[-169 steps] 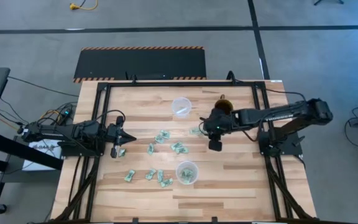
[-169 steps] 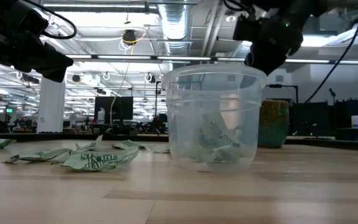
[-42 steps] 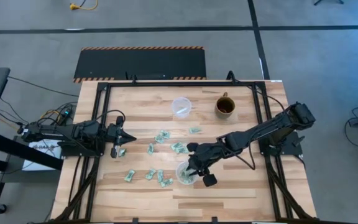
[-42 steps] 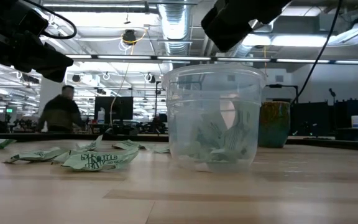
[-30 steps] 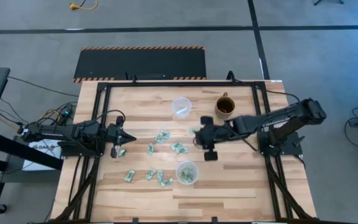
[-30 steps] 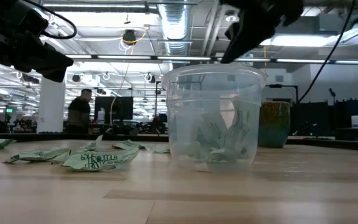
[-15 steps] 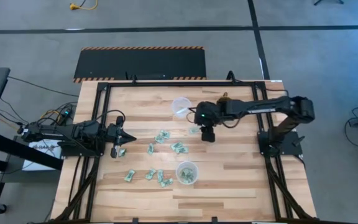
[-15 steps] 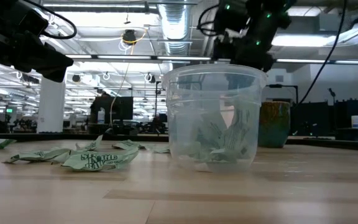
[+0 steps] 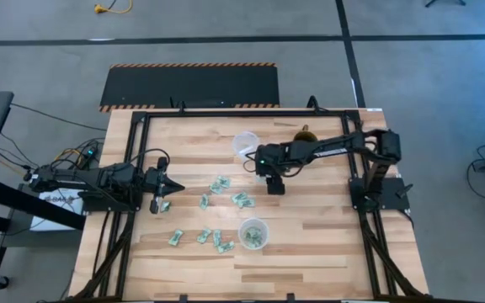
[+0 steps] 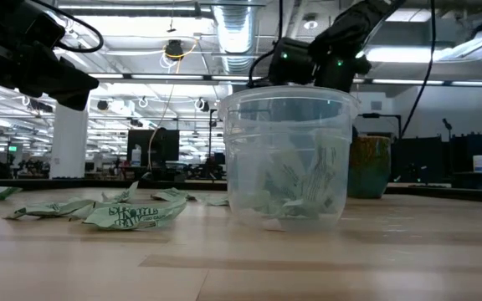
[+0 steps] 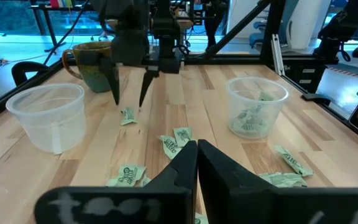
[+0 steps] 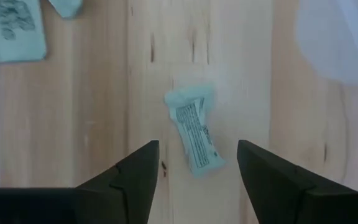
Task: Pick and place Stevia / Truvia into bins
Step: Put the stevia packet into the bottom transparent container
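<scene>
The right pincer [image 12: 194, 163] hangs over the table with its two fingers wide apart and nothing in them. One packet [image 12: 193, 134] lies flat on the wood right under it, between the fingers. It is not picked up yet. The mug [image 11: 94, 62] stands behind the pincer, and one cup [image 9: 245, 144] stands just beside it. That cup looks empty from here.

The other cup [image 9: 253, 233] is farther off, nearer the front of the table. It already has some packets in it, so part of the job is done. A lot is left. More packets [image 9: 220, 184] lie loose on the wood between the two pincers, and another bunch [image 9: 202, 238] lies beside the fuller cup.

The left pincer [image 11: 196, 148] waits at its own side of the table. Its fingers are closed and hold nothing.

In the low view, one crumpled packet [image 10: 135, 216] has dark letters on it. They seem to say "Stevia in the Raw", but I cannot read them for sure. The packet under the right pincer has small print too tiny to read.
</scene>
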Robot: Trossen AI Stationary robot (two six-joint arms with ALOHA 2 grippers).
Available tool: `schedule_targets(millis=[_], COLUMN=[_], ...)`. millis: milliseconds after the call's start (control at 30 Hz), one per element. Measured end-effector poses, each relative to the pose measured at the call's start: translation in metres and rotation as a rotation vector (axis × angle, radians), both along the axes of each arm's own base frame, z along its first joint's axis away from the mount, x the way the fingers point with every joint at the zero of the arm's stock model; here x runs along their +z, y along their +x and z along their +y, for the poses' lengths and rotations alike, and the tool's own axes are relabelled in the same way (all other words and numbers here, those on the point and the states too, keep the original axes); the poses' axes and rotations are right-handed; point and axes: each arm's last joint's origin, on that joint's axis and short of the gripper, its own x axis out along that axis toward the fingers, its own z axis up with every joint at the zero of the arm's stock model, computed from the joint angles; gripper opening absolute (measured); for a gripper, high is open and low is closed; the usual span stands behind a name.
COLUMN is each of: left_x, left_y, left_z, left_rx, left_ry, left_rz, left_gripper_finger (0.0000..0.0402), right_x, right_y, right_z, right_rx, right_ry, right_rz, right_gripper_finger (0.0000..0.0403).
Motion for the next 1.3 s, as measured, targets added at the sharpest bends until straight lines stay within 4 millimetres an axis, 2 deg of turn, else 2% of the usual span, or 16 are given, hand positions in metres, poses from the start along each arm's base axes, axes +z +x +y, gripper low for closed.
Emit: schedule_targets(millis=[167,533,700,1067,1200,1300], left_x=[0.0,0.0,0.0,0.0,0.0,0.0], left_y=[0.0,0.0,0.0,0.0,0.0,0.0], left_z=[0.0,0.0,0.0,0.0,0.0,0.0], left_rx=[0.0,0.0,0.0,0.0,0.0,0.0], left_ry=[0.0,0.0,0.0,0.0,0.0,0.0], left_rz=[0.0,0.0,0.0,0.0,0.0,0.0], left_gripper_finger=[0.0,0.0,0.0,0.0,0.0,0.0], right_x=[-0.013,-0.02,-0.021,-0.021,-0.019,-0.013], right_y=[0.003,0.006,0.006,0.007,0.008,0.006], right_z=[0.0,0.001,0.001,0.009,0.014,0.022], right_rx=[0.005,-0.011,-0.024,-0.019,-0.012,-0.006], right_ry=[0.003,0.012,0.019,0.015,-0.021,-0.096], right_rz=[0.028,0.028,0.034,0.037,0.051,0.135], right_gripper_finger=[0.0207,0.0197,0.0153,0.0014,0.0009,0.0005])
